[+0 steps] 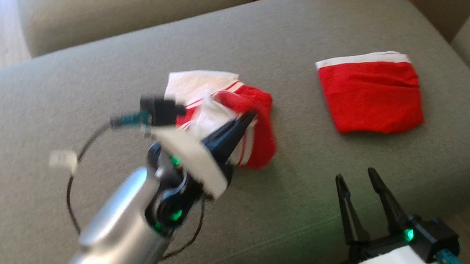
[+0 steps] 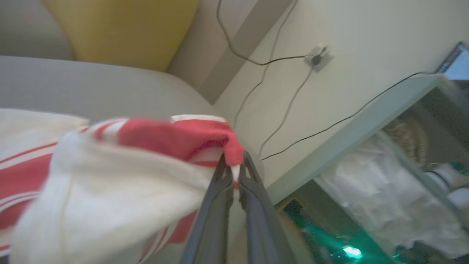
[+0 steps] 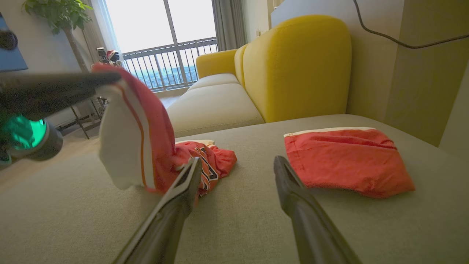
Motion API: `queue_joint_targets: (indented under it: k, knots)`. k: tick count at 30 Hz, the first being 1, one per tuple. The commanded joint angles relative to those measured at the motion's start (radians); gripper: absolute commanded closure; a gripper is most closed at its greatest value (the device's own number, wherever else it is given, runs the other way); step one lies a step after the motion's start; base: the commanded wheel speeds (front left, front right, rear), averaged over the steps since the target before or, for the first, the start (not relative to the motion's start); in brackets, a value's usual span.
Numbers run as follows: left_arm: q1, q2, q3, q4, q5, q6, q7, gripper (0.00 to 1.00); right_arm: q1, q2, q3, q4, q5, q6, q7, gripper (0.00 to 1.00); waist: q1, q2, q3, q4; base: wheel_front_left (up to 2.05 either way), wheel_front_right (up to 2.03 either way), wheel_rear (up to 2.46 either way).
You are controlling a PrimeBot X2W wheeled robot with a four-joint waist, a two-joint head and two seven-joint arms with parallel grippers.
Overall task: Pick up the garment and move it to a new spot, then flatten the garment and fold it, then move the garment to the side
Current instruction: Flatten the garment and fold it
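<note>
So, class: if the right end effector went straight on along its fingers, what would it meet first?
Probably bare grey cushion, in the gap between the held garment and the folded red garment; depth is unclear.

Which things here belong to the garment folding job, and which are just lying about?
Part of the job: red-and-white garment, pinched in the shut left pincer; right pincer, open; grey sofa seat under them.

Just lying about: folded red garment, lying apart to the right; yellow sofa; wall socket; potted plant.
</note>
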Motion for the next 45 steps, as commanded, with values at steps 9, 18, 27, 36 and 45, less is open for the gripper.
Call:
queue_joint_targets:
  k: [9,18,27,36,45]
  knots:
    - [-0.438,0.007,0.011,-0.179,-0.250,0.219,0.060,1.00,-0.017,-0.008,0.035,-0.037,0.002,0.000,-0.009,0.00,0.0001,0.0000,-0.066,-0.096,0.00,0.00,0.00]
    - [-0.766,0.009,0.099,0.113,-0.201,0.245,-0.123,1.00,-0.009,-0.008,0.036,-0.044,-0.002,0.000,-0.009,0.00,0.0001,0.0000,-0.073,-0.106,0.00,0.00,0.00]
    - [-0.609,0.095,0.125,0.306,-0.199,0.192,-0.197,1.00,0.004,-0.008,0.021,-0.050,-0.009,0.000,-0.009,0.00,0.0001,0.0000,-0.045,-0.030,0.00,0.00,0.00]
    - [-0.371,0.251,0.141,0.386,-0.173,0.140,-0.278,1.00,0.005,-0.008,0.015,-0.048,-0.010,0.000,-0.009,0.00,0.0001,0.0000,0.025,0.039,0.00,0.00,0.00]
    - [-0.322,0.382,0.101,0.474,-0.073,0.094,-0.335,1.00,-0.061,-0.008,0.088,0.023,0.026,0.000,-0.009,0.00,0.0001,0.0000,0.081,0.093,0.00,0.00,0.00]
